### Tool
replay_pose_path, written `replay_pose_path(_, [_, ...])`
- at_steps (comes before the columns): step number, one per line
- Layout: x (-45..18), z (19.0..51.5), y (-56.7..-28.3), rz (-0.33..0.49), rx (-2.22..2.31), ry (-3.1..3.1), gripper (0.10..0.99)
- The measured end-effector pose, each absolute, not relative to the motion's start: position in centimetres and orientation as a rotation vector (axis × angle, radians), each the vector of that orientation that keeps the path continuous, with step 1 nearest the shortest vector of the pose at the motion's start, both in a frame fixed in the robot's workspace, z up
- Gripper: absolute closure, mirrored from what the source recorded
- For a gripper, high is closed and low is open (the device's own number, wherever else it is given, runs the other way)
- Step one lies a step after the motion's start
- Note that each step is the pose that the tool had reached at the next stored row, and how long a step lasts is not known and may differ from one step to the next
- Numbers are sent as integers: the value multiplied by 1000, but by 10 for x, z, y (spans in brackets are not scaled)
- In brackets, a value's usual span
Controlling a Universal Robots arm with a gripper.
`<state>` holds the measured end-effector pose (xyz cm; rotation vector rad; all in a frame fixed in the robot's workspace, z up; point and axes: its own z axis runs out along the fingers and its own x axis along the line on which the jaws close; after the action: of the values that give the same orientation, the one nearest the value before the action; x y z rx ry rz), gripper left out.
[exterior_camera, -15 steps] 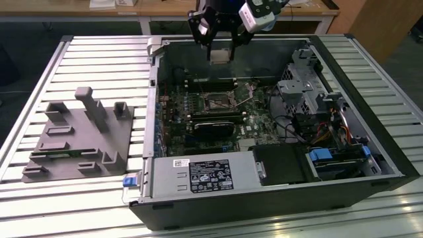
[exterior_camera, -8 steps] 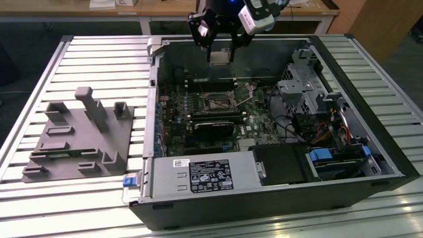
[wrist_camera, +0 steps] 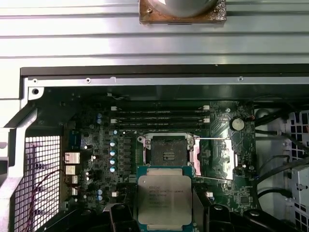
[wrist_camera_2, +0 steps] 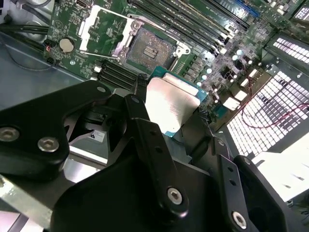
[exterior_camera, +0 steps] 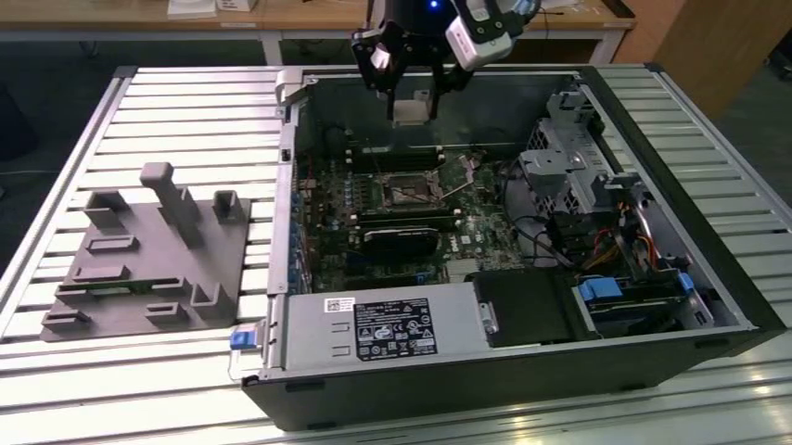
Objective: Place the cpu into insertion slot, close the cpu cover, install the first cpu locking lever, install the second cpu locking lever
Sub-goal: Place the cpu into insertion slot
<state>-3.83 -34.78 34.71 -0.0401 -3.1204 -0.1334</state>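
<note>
aloft, hand [wrist_camera: 165, 216] pinches flat silvery square cpu [wrist_camera: 164, 195].

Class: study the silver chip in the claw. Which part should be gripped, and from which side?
Grip the chip by two opposite thin edges, coming down from above its printed top. It is a thin, flat square, so the edges give the only purchase. The claw holds it so, pressing on either side.

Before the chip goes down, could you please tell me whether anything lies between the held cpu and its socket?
Nothing visible does. The tool holds the silvery-grey square cpu above the green circuit board; the black-rimmed square insertion slot lies bare, with the thin silvery metal cpu cover swung open beside it.
</note>
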Motion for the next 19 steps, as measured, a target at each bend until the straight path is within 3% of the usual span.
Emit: replay_pose_path(19, [-38,322,-348,-133,-40,-3120,549])
